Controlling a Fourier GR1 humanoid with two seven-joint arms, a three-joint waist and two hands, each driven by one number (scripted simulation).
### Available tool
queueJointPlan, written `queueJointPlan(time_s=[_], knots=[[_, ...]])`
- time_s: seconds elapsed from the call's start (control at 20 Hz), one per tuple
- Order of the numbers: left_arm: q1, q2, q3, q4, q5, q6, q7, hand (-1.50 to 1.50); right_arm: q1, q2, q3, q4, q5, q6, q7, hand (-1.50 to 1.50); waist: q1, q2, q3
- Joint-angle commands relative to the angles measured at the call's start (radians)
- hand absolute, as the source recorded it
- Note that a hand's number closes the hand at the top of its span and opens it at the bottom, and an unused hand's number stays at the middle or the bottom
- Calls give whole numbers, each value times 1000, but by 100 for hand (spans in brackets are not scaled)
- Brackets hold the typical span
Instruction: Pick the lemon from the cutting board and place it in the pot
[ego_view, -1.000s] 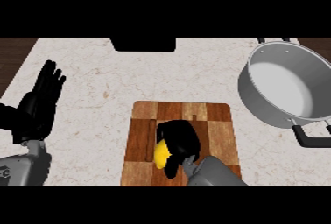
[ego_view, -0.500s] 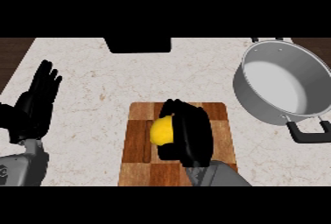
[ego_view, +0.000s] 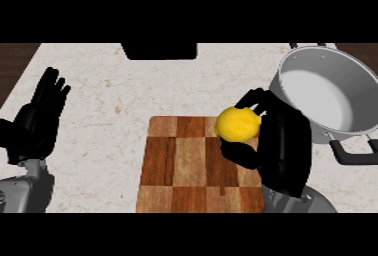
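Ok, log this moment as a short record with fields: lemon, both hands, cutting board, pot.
lemon: lemon held over the cutting board's far right corner
right robot hand: right robot hand curled round the lemon, beside the pot
left robot hand: left robot hand open, fingers up, resting at the view's left
cutting board: cutting board on the counter
pot: pot at far right, nothing visible inside

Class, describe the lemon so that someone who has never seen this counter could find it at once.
Start at the wooden cutting board in the middle of the pale counter. At its upper right corner, beside the grey pot, the right hand curls round the lemon. It is the only bright yellow, round thing there.
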Motion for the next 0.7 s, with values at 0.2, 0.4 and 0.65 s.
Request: queueJointPlan(time_s=[0.2, 0.4, 0.65], knots=[[17, 3, 3, -36, -7, -21, 11, 0, -31, -35, -249, 5, -141, 31, -99, 150, 13, 3, 0], [37, -48, -42, -14, -38, -6, -46, 0, -49, -109, -438, 132, -336, -35, -246, 150, 17, 6, 1], [-5, -19, 2, 19, -17, -19, -14, 0, -11, -91, -499, 266, -422, -157, -436, 150, 14, 6, 1]])
